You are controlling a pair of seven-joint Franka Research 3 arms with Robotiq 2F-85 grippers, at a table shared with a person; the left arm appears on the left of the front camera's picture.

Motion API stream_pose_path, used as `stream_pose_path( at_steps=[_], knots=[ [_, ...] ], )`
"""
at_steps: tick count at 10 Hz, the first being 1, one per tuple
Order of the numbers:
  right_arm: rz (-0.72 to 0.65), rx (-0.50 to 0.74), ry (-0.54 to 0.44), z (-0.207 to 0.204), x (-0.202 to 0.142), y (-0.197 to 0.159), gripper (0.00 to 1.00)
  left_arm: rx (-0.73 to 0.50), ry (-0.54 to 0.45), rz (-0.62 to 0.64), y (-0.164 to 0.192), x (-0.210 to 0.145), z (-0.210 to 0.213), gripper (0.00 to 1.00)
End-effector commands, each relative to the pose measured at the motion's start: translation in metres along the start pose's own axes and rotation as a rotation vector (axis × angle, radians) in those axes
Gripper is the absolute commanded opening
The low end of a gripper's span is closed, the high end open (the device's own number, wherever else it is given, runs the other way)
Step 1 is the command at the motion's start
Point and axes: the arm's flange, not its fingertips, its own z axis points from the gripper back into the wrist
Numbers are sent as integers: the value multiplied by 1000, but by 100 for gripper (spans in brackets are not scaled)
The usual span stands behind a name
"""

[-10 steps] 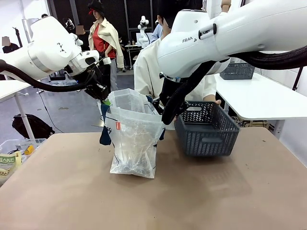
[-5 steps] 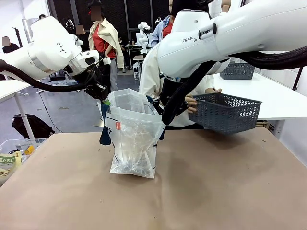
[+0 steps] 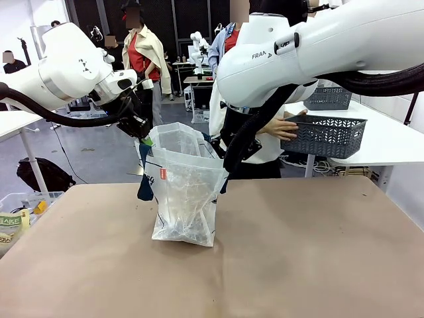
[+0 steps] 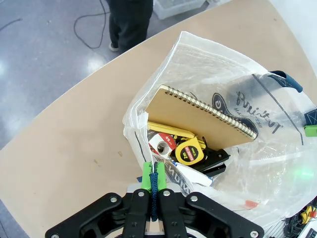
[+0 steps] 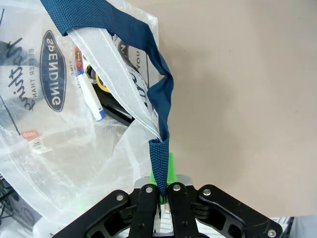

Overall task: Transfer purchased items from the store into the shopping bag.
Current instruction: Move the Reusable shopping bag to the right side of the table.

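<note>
**A:** Looking from the front, where do we stand?

**B:** The bag (image 3: pixel 185 189) stands upright on our table (image 3: pixel 298 265), well left of the basket (image 3: pixel 324 136). A second ago the basket sat just beside the bag. Now the person's hand (image 3: pixel 283 127) holds it at the side table (image 3: pixel 384 142), so we judge the unloading over.

**A:** And our left wrist view?

**B:** Our left gripper (image 4: pixel 153 171) is clamped on a strap (image 4: pixel 154 196). Below it the bag's mouth gapes over a notebook (image 4: pixel 198 119) and a tape measure (image 4: pixel 189 152).

**A:** Right wrist?

**B:** Our right gripper (image 5: pixel 161 193) pinches the other strap (image 5: pixel 158 99), which is slack. A pen (image 5: pixel 89 96) shows through the plastic. We probably have only the handover left.
</note>
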Motion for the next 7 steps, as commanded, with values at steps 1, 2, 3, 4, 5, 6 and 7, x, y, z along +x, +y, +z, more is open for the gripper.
stream_pose_path(
  at_steps=[1, 2, 3, 4, 5, 6, 7],
  knots=[
    [0, -1, 1, 0, 0, 0, 0, 5, 2, -1, 1, 0, 0, 0],
    [0, -1, 1, 0, 0, 0, 0, 5, 2, -1, 1, 0, 0, 0],
    [0, -1, 1, 0, 0, 0, 0, 5, 2, -1, 1, 0, 0, 0],
    [0, -1, 1, 0, 0, 0, 0, 5, 2, -1, 1, 0, 0, 0],
    [0, -1, 1, 0, 0, 0, 0, 5, 2, -1, 1, 0, 0, 0],
    [0, -1, 1, 0, 0, 0, 0, 5, 2, -1, 1, 0, 0, 0],
    [0, -1, 1, 0, 0, 0, 0, 5, 2, -1, 1, 0, 0, 0]
  ],
)
